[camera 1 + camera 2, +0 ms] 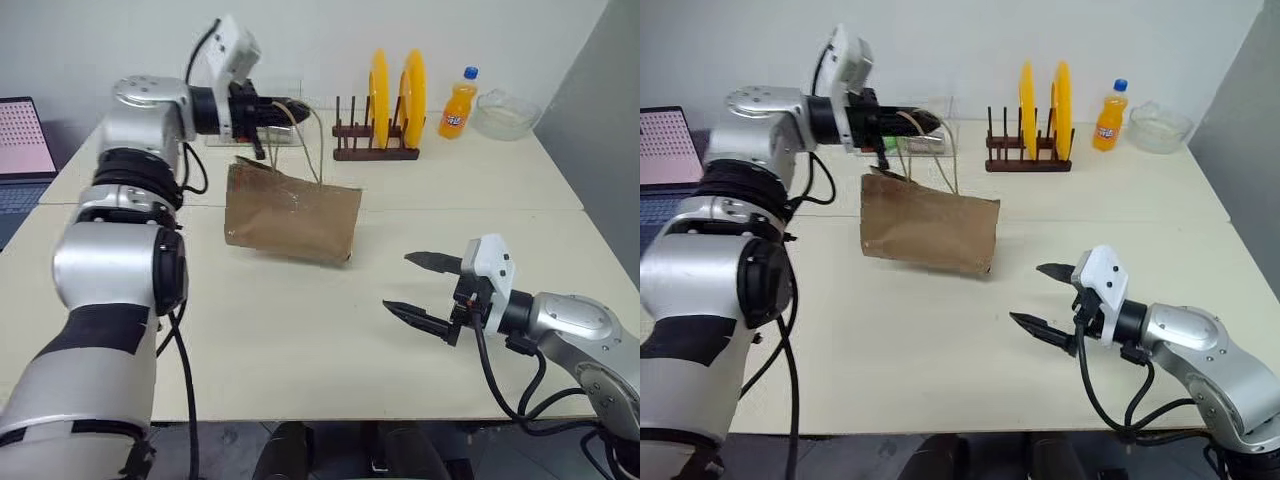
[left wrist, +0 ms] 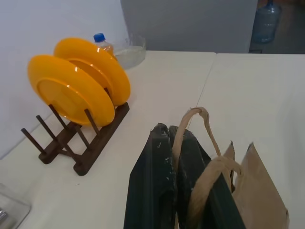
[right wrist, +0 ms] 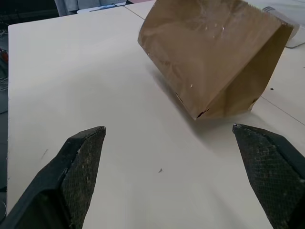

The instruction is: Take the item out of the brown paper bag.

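Above the pale counter (image 1: 300,330), the brown paper bag (image 1: 292,217) hangs tilted, one bottom corner near the surface. Its cord handles (image 1: 300,135) are pinched in the closed left tool (image 1: 290,106). Nearer, the right tool (image 1: 420,285) hovers wide open, empty.

So from the right wrist cam you get the two black fingers (image 3: 78,176) of the right gripper (image 3: 176,176) spread really wide, one at each lower corner, both with that textured mesh-like pad surface. Between and beyond them is the pale cream table (image 3: 71,71), a tiny dark speck on it near the middle. Farther out is the brown paper bag (image 3: 209,57), creased, tilted over so it's hanging clear of the table, with a shadow under it. The fingers are well apart from the bag.
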